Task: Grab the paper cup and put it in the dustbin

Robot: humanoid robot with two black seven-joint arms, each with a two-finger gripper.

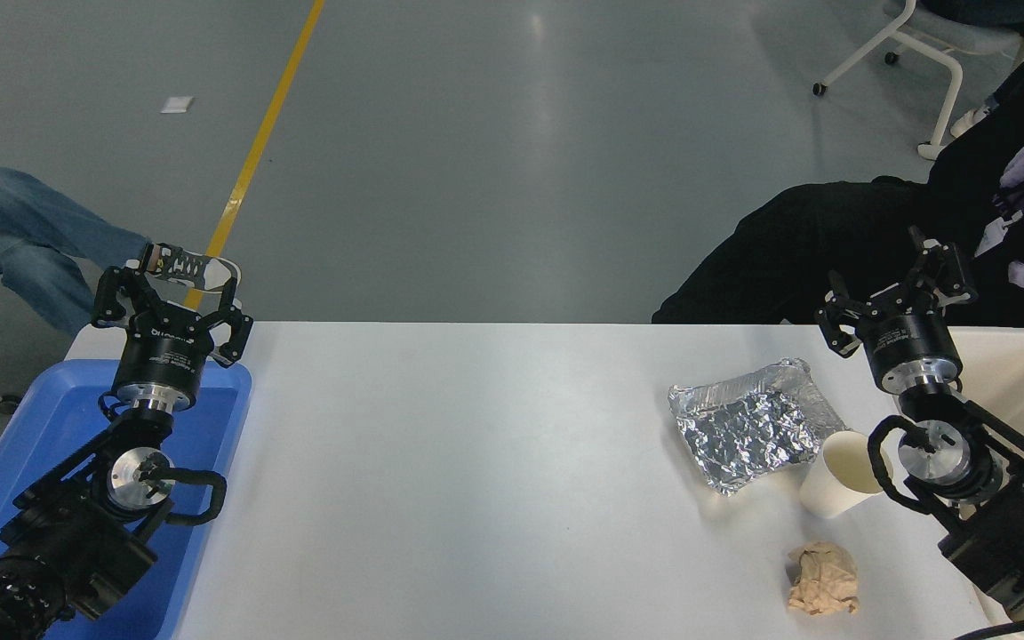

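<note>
I've got the right gripper hovering at the table's far right edge, fingers spread wide, nothing in them, so the grab isn't made yet. The paper cup stands upright at abt 7 o'clock from the gripper, cream mouth facing up, prob fine for a top-down pinch. The dustbin, smooth cream plastic w/ a thick rounded rim, sits at 3 o'clock from the cup, close by, so I judge a short carry. Crinkled foil tray is just beside the cup at 10 o'clock; crumpled tan paper ball at 6. Left gripper is parked over the blue tray, fingers apart, empty.
</note>
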